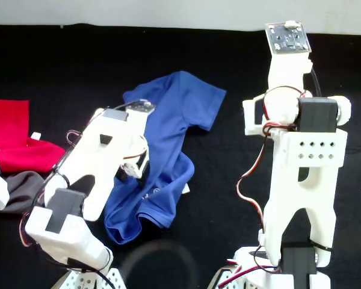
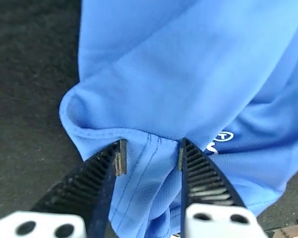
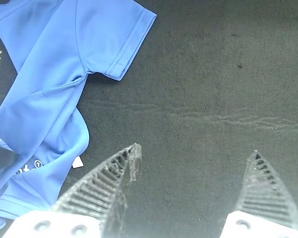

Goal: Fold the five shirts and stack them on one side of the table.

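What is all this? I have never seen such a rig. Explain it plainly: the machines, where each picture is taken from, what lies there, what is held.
The left arm and the right arm are small white robots at a black table. The high view looks down over both. Each wrist view comes from a camera on one arm, looking past its end effector. The left end effector is open, with its tips either side of a hem fold of the crumpled blue shirt, so it grips nothing yet. The right end effector is open above bare table and holds nothing. A red shirt and a grey garment lie on the left arm's side.
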Available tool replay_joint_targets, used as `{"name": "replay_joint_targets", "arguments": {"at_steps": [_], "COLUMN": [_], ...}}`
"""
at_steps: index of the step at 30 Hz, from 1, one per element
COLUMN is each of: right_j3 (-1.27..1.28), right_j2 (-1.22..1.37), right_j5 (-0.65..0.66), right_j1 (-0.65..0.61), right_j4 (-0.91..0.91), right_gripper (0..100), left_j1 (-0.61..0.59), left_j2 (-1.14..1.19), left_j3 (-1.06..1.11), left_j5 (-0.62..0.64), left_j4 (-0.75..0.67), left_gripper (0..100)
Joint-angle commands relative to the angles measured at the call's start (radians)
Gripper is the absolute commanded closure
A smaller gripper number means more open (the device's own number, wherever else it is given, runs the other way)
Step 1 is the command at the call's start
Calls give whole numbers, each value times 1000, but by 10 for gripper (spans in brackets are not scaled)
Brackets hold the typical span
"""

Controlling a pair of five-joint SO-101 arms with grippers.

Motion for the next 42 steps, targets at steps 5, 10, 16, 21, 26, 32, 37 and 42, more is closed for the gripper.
{"name": "replay_joint_targets", "arguments": {"at_steps": [5,10,16,21,26,32,37,42], "right_j3": [2,4,51,47,-131,-358,-591,-857], "right_j2": [-27,-25,42,216,458,809,1029,1210], "right_j5": [-3,-5,-6,-6,-6,-9,-12,-12], "right_j1": [16,13,10,-50,-213,-275,-229,-185], "right_j4": [5,-30,-122,-243,-300,-292,-300,-300], "right_gripper": [680,680,680,680,680,680,680,680], "left_j1": [2,-54,-274,-441,-544,-607,-605,-605], "left_j2": [-162,-361,-507,-478,-420,-387,-369,-377], "left_j3": [-15,-27,-156,-206,-209,-226,-226,-228], "left_j5": [11,3,-152,-226,-227,-227,-227,-227], "left_j4": [51,123,261,330,331,338,338,338], "left_gripper": [987,992,992,992,992,992,992,992]}}
